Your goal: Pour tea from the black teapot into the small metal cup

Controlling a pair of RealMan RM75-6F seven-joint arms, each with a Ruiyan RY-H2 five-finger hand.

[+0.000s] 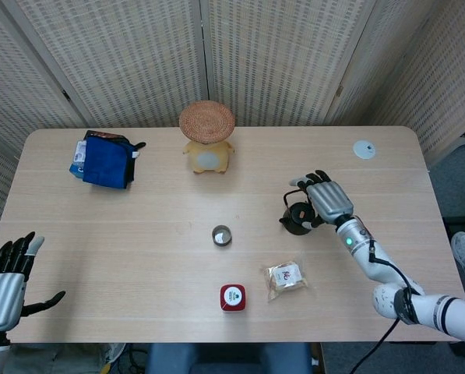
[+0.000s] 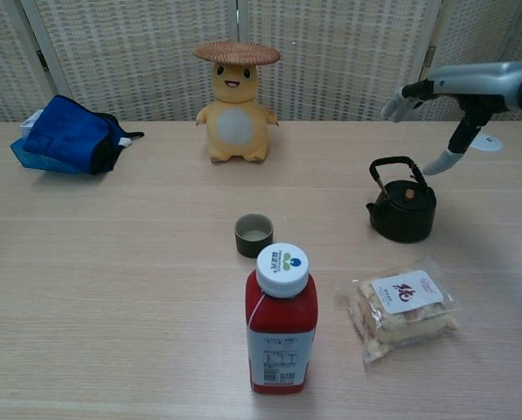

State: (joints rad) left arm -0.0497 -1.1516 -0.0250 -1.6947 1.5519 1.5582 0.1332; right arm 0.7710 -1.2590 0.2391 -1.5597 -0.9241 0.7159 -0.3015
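The black teapot [image 1: 296, 217] [image 2: 402, 208] stands right of centre with its hoop handle upright. The small metal cup [image 1: 222, 234] [image 2: 254, 234] sits alone at mid-table, left of the pot. My right hand [image 1: 328, 201] [image 2: 460, 94] hovers above and just right of the teapot, fingers spread, holding nothing; its thumb points down beside the handle without touching. My left hand [image 1: 4, 288] rests open off the table's front-left corner, seen only in the head view.
A red bottle with a white cap [image 1: 233, 298] [image 2: 281, 319] and a bagged snack [image 1: 287, 278] [image 2: 403, 303] lie near the front edge. A yellow plush under a straw hat [image 1: 207, 137], a blue bag [image 1: 105, 159] and a small white disc [image 1: 364, 149] sit along the back.
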